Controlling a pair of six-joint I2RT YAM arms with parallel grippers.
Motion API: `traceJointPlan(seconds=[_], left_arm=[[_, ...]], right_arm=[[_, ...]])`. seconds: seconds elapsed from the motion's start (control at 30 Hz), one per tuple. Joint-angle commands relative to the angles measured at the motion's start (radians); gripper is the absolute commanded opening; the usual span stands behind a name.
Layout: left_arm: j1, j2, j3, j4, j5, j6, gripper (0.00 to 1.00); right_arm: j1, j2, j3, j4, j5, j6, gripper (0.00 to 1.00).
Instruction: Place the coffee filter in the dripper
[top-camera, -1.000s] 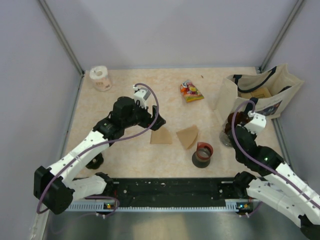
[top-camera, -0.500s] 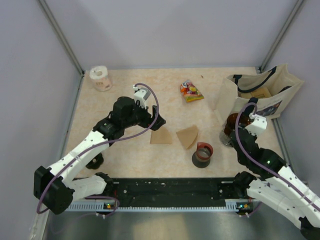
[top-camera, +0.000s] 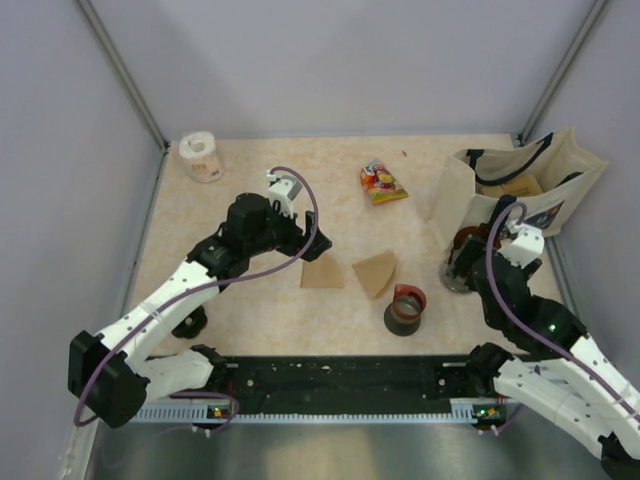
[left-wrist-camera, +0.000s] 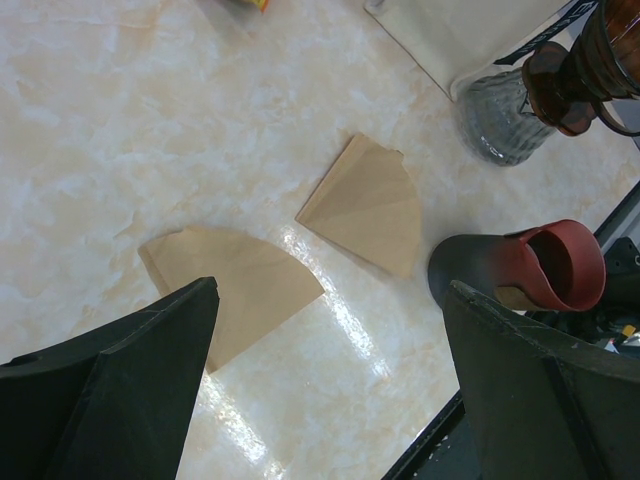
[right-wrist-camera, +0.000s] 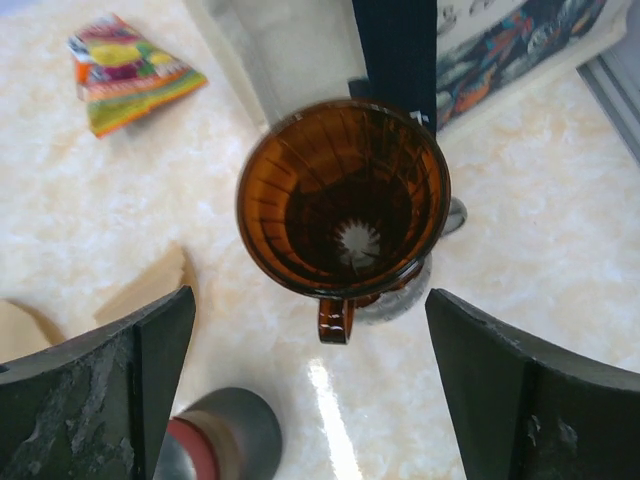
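The dripper (right-wrist-camera: 343, 200), a translucent brown cone with a small handle, stands upright on a clear glass cup (left-wrist-camera: 500, 120) at the table's right, its inside bare. My right gripper (right-wrist-camera: 310, 296) hovers open just near of it, touching nothing. Two tan paper coffee filters lie flat mid-table: one (top-camera: 322, 273) and the other (top-camera: 375, 272) beside it. In the left wrist view my left gripper (left-wrist-camera: 330, 300) hangs open above the table, its left finger over the edge of the nearer coffee filter (left-wrist-camera: 235, 285); the other coffee filter (left-wrist-camera: 368, 205) lies beyond.
A black cup with a red rim (top-camera: 405, 310) sits between the filters and the dripper. A tote bag (top-camera: 520, 190) stands behind the dripper. A snack packet (top-camera: 382, 183) and a paper roll (top-camera: 203, 156) lie at the back. A black rail (top-camera: 340, 375) runs along the near edge.
My right gripper went from nearly shut at the dripper to wide open and drew back slightly to the right. The dripper stays on the glass cup. The left arm has not moved.
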Motion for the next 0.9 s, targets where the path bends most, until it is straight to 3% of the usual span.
traceJointPlan(seconds=[0.0,0.13,0.37,0.67,0.87], left_arm=[[0.000,-0.020,-0.012,0.035,-0.013,0.002,0.99],[0.000,-0.028,-0.020,0.043,-0.029,-0.001,0.99],[0.001,-0.004,-0.009,0.038,-0.072,-0.018,0.99],[0.004,0.003,0.003,-0.060,-0.217,-0.092,0.99],[0.012,-0.046,-0.109,-0.086,-0.227,-0.184,0.99]], right_arm=[[0.004,-0.032,0.123,0.020,-0.015,-0.040,0.99],[0.004,-0.093,0.186,0.055,-0.073,-0.040,0.99],[0.004,-0.207,0.194,0.225,-0.241,-0.187,0.99],[0.004,0.167,0.329,0.303,-0.448,-0.320,0.99],[0.004,0.428,0.383,0.380,-0.605,-0.377,0.99]])
